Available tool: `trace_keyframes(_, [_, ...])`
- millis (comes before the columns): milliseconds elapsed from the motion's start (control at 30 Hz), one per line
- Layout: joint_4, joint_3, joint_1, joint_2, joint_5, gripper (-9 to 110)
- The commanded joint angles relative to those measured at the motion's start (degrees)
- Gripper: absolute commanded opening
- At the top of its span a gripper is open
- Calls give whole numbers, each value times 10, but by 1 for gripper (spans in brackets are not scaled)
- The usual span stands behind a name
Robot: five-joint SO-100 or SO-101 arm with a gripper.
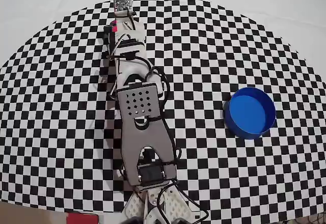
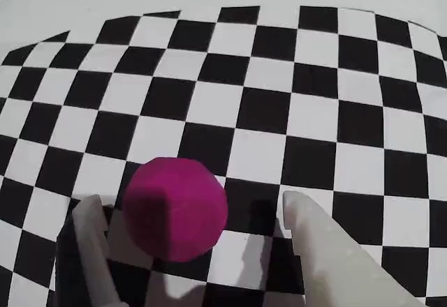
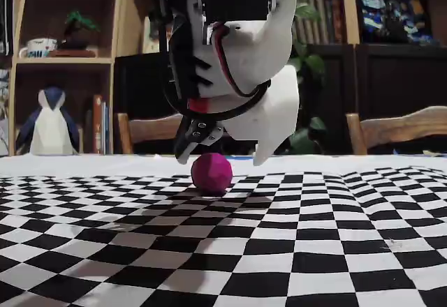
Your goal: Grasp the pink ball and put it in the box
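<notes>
A matt, smooth magenta surface was shown by the pink ball [image 2: 176, 208], with faint flat facets visible in the wrist view. The fingers [image 2: 321, 248] were seen as white plastic with a slightly grainy, layered finish. The box [image 1: 250, 113] was presented as bright blue plastic, smooth and faintly glossy on its walls. The tabletop [image 1: 214, 46] was covered by a black-and-white checkered sheet, flat and matt, laid over a plain white cloth. A perforated grey plastic plate [image 1: 136, 100] was carried on the arm
</notes>
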State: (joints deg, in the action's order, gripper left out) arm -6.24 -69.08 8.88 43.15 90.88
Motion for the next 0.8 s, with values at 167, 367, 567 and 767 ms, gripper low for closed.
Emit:
trace_keyframes(167, [-4, 44, 4, -8, 4, 29])
trace_keyframes(367, [-4, 49, 5, -11, 4, 29])
trace_keyframes(567, [-6, 58, 8, -17, 4, 29])
trace_keyframes(767, [-7, 72, 12, -25, 4, 29])
